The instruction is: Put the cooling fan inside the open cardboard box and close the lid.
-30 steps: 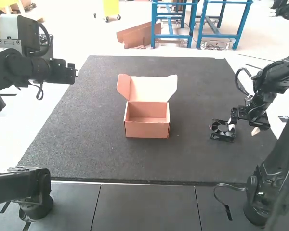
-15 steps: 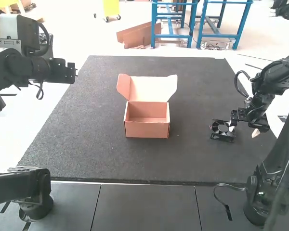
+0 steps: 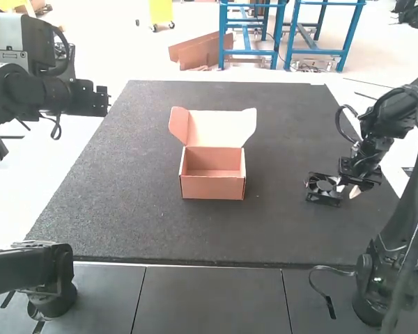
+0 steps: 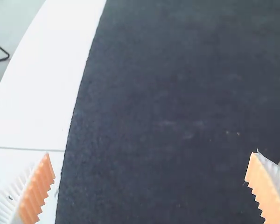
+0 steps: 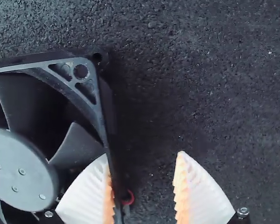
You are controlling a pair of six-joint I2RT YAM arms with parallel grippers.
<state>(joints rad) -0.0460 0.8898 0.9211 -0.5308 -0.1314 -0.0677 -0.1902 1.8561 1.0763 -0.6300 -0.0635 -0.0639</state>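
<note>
**Right gripper straddles the fan's frame; box stands open**

The fan lies on the black mat towards its right edge, well apart from the cardboard box, which stands near the mat's middle. The box's lid is up and leans back, so the inside is bare to the eye.

The right gripper is down at the fan's right side. Up close, the right gripper has its white ribbed fingers parted. One finger sits inside the frame over the blades, with its orange pad against the fan's black side wall. The other finger is outside the frame, with a gap of mat between it and the wall. It has not clamped.

The left gripper is spread wide and holds nothing. It hangs over the mat's left edge, where the white table begins, near the far left corner and well away from the box.
</note>
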